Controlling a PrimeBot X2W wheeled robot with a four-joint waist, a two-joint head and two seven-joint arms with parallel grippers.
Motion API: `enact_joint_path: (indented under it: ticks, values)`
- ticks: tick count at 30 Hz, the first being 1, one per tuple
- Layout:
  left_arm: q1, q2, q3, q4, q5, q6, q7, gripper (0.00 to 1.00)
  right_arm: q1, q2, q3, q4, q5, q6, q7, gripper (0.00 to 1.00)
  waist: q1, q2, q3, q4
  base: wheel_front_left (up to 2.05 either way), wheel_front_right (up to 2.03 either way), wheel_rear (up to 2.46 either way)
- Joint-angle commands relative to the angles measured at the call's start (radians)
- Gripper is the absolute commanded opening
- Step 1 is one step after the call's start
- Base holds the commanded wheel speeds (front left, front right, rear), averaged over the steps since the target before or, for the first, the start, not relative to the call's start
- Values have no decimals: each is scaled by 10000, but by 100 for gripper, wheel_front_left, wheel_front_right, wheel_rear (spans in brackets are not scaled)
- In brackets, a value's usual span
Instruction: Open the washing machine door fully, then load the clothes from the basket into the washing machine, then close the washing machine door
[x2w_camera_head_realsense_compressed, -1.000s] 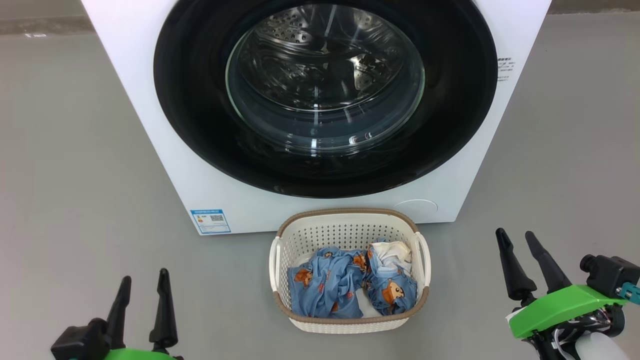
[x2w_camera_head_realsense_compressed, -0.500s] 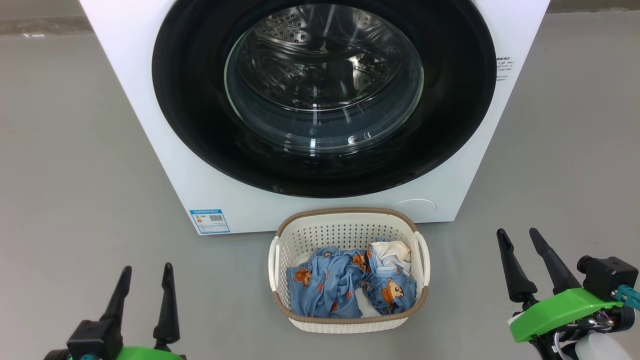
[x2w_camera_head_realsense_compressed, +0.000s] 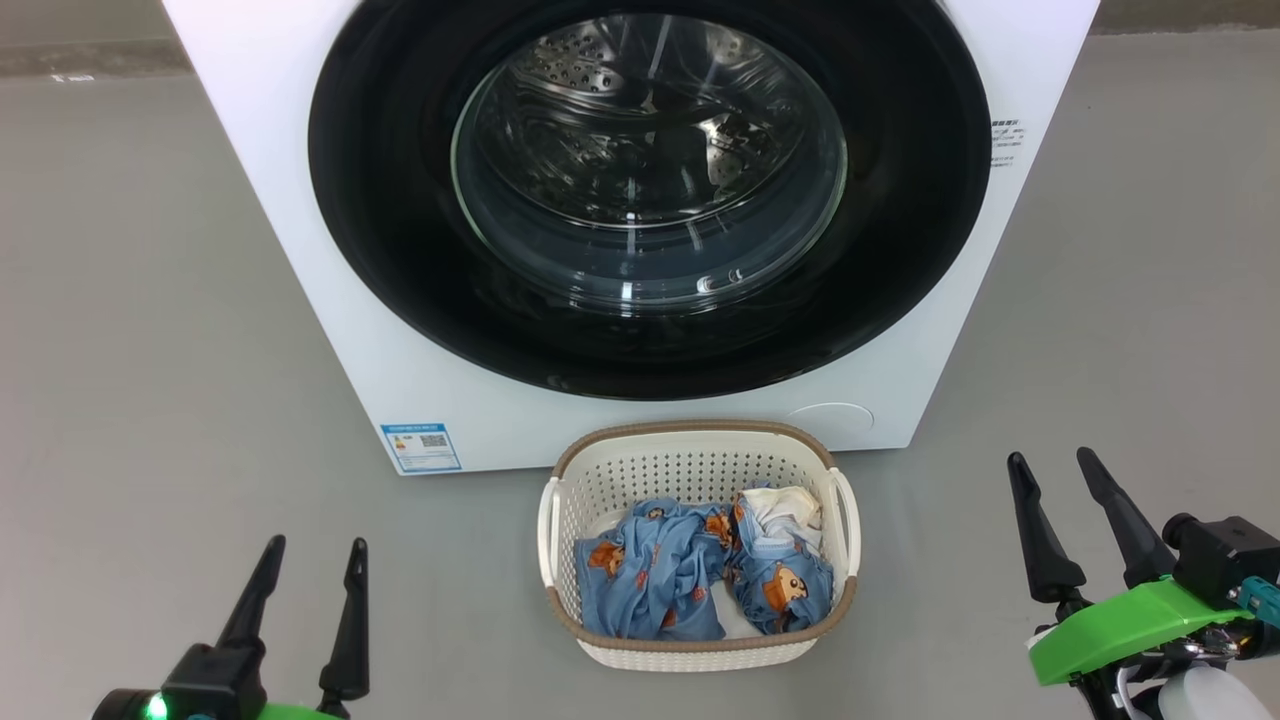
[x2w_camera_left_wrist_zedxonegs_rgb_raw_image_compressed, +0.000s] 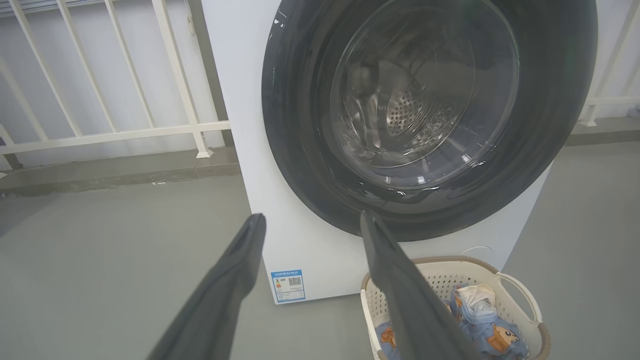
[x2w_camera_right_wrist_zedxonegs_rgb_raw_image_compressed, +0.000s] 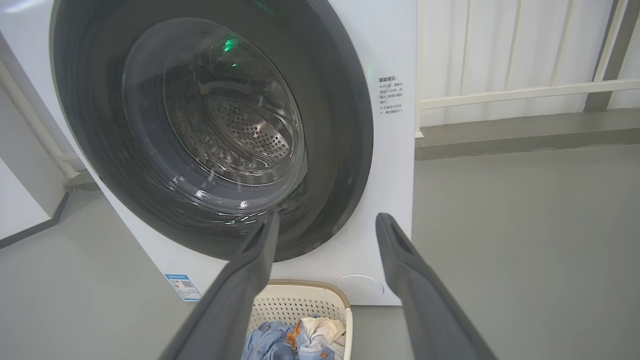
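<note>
Though clear of the basket (x2w_camera_head_realsense_compressed: 700, 428) — left end effector (x2w_camera_head_realsense_compressed: 316, 543), right end effector (x2w_camera_head_realsense_compressed: 1051, 455) — level, splayed, empty.

Left jaws wide apart, empty, pointing forward; right jaws same.

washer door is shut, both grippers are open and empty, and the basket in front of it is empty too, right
No. The basket is not empty: the head view shows blue bear-print clothes lying in it. The rest stands: the door is shut, and the left gripper and right gripper are open and empty.
</note>
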Motion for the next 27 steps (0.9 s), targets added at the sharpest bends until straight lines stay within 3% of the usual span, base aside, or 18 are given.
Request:
enact_joint_path:
  ticks: [1, 15, 27]
  values:
    - [-427, 177, 344, -173, 88, -9, -82, 100, 18, -88, 149, -266, -62, 50, -124, 100, 0, 0, -7, -5, 0, 0, 0]
    - [-499, 249, 352, 3, 380, 190, -82, 100, 113, 123, -27, -373, -97, 50, -124, 100, 0, 0, 13, -85, 11, 11, -22]
    - [-672, 306, 326, -47, 364, 228, -82, 100, 48, 151, -184, -514, -123, 50, -124, 100, 0, 0, 360, -161, 95, 95, -191]
